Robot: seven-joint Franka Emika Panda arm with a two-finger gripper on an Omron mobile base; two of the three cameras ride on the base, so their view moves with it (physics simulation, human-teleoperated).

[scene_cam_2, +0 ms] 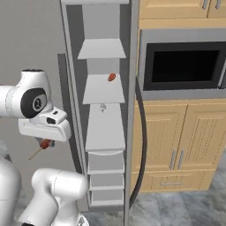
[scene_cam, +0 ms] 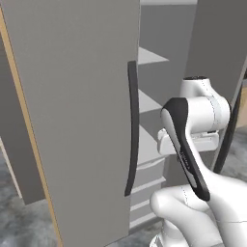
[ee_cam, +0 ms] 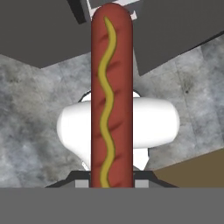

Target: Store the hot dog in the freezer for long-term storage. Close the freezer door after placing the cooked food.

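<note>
**Hot dog clamped in the gripper, freezer standing open**

Seen in the hand view: the hot dog, dark red with a wavy yellow line of mustard down its length, running straight up from between the finger tips at the bottom edge to the top of the frame. Pinched at its near end, one dark tip on each side, jaws drawn in tight against the sausage; most of its length sticking out beyond them. Behind it, mottled grey floor and dark grey fridge surfaces.

Seen in the right base view: the gripper hanging under the white hand, low and to the left of the freezer, with a small red end of the hot dog showing just beneath the hand and a thin stick angling down to the left from it. Well apart from the shelves, outside the compartment. Inside the freezer, pale shelves above and drawers below; a small reddish item on an upper shelf and a tiny pale item on the shelf below. To the right, a black-fronted microwave set among wooden cabinets.

Seen in the left base view: the freezer door swung wide open in the foreground, its long dark handle vertical, shelves visible past its edge.
</note>
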